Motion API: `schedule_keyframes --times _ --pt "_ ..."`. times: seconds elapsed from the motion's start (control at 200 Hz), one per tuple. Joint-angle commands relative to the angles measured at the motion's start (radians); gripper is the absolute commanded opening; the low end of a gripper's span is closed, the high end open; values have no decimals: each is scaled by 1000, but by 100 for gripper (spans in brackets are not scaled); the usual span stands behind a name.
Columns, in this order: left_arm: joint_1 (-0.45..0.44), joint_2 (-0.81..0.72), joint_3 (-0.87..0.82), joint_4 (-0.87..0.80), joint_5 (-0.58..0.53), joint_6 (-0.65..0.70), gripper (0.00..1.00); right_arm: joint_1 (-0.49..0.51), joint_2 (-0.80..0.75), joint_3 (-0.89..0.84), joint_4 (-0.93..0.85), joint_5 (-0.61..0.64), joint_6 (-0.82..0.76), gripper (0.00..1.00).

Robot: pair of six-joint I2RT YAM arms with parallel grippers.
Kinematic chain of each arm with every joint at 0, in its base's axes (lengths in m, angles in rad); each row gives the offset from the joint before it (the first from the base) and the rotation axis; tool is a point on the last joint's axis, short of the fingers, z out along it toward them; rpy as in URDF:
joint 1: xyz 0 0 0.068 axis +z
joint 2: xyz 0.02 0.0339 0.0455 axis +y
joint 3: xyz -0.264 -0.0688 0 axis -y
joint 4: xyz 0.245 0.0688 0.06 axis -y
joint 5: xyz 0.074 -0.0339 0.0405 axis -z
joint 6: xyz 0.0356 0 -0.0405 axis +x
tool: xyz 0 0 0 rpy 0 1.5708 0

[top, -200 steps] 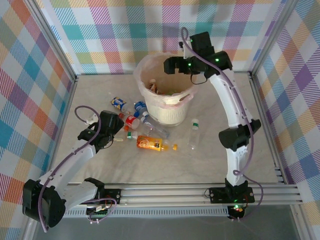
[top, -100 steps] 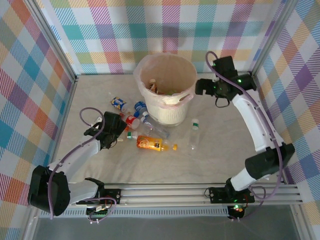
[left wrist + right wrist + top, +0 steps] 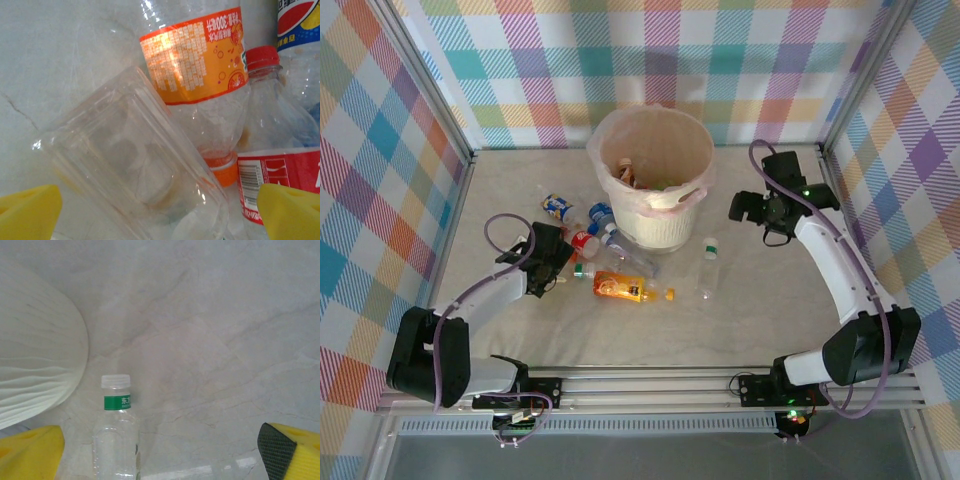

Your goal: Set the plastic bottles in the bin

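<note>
The cream-white bin (image 3: 655, 175) stands at the back middle of the table, with rubbish inside its pinkish liner. Several plastic bottles lie to its left and front: a red-labelled one (image 3: 585, 243), an orange one (image 3: 625, 289) and a blue-capped one (image 3: 600, 215). My left gripper (image 3: 552, 262) is open at this cluster. A clear bottle's base (image 3: 135, 170) lies between its yellow fingertips (image 3: 27, 212), beside an orange-labelled bottle (image 3: 195, 65). My right gripper (image 3: 738, 208) hangs open to the right of the bin, above a clear bottle with a green band (image 3: 117, 430).
The bin's ribbed wall (image 3: 35, 370) is close on the left in the right wrist view. A blue-and-yellow bottle (image 3: 558, 207) lies further left. Bare marble tabletop (image 3: 770, 300) spreads at the front right. Checked walls close in the table's sides and back.
My right arm has swung from over the bin's rim out to the right and down beside the bin. My left gripper has edged closer into the bottle cluster.
</note>
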Motion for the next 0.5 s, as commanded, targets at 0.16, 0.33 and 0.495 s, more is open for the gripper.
schedule_keyframes --times 0.16,0.33,0.495 --pt "21 48 -35 40 20 -19 100 -8 -60 -88 88 -31 36 100" --pt "22 54 -56 46 24 -22 98 -10 -82 -111 94 -39 34 100" --pt "24 36 -76 24 8 -31 97 -10 -97 -123 93 -38 35 100"
